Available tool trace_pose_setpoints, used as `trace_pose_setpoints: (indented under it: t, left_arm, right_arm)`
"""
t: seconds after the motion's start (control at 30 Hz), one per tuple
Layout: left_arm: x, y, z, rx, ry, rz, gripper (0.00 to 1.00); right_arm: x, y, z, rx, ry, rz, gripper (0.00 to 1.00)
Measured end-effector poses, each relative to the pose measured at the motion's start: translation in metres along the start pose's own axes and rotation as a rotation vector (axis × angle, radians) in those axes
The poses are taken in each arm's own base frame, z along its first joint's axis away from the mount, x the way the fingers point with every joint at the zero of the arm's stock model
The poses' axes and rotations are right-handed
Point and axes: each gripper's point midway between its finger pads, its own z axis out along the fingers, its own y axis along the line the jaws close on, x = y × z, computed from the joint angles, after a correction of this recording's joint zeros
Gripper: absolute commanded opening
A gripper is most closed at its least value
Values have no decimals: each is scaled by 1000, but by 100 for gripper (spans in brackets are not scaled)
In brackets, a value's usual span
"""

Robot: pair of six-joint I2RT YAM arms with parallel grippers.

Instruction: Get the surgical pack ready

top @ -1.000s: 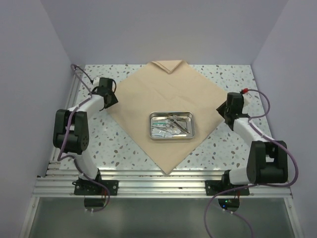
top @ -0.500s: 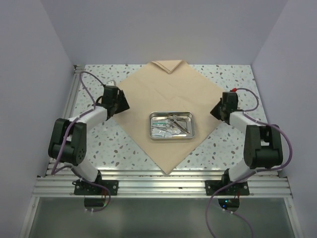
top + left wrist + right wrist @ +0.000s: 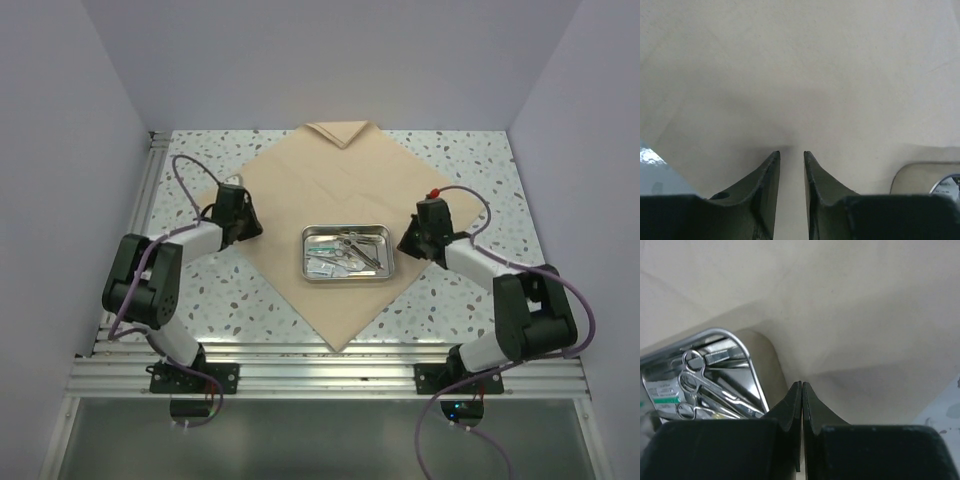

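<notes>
The tan cloth sheet (image 3: 330,180) lies as a diamond on the table. The steel tray (image 3: 347,229) sits at its middle and holds scissors and forceps (image 3: 355,248) and clear packets (image 3: 322,263). My left gripper (image 3: 252,222) is low at the cloth's left corner. In the left wrist view its tips (image 3: 791,152) are nearly together, with cloth (image 3: 815,75) in the narrow gap and the tray's corner (image 3: 920,172) at the lower right. My right gripper (image 3: 405,243) is just right of the tray. Its tips (image 3: 802,383) are pressed shut just above flat cloth (image 3: 865,305), beside the tray rim (image 3: 752,370) and scissor handles (image 3: 692,360).
The cloth's far corner (image 3: 340,131) is folded over on itself. The speckled table (image 3: 470,160) shows around the cloth, with walls close on three sides. An aluminium rail (image 3: 320,372) runs along the near edge between the arm bases.
Both grippers have moved inward toward the tray, the left from off the cloth's left corner onto it, the right from the right corner to beside the tray.
</notes>
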Motion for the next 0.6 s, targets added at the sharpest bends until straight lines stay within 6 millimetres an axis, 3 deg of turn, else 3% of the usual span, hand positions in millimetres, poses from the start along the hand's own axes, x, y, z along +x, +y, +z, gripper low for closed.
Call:
trace_pose_setpoints:
  t: [0.13,0.33,0.47,0.6]
  left_arm:
    - [15,-27,-14,70,15,36,20]
    - [45,-81,-28,212,74,70,15]
    - [58,-93,-28,240,106,71,14]
    - [67,-90,-20,225,134,74,14]
  right_arm:
    - [11,8,-15,2,-9,-40,0]
    - [20,15,-18,10,-9,-58,0]
    - [35,20,-13,20,17,-82,0]
    - [43,18,-6,43,39,-90,0]
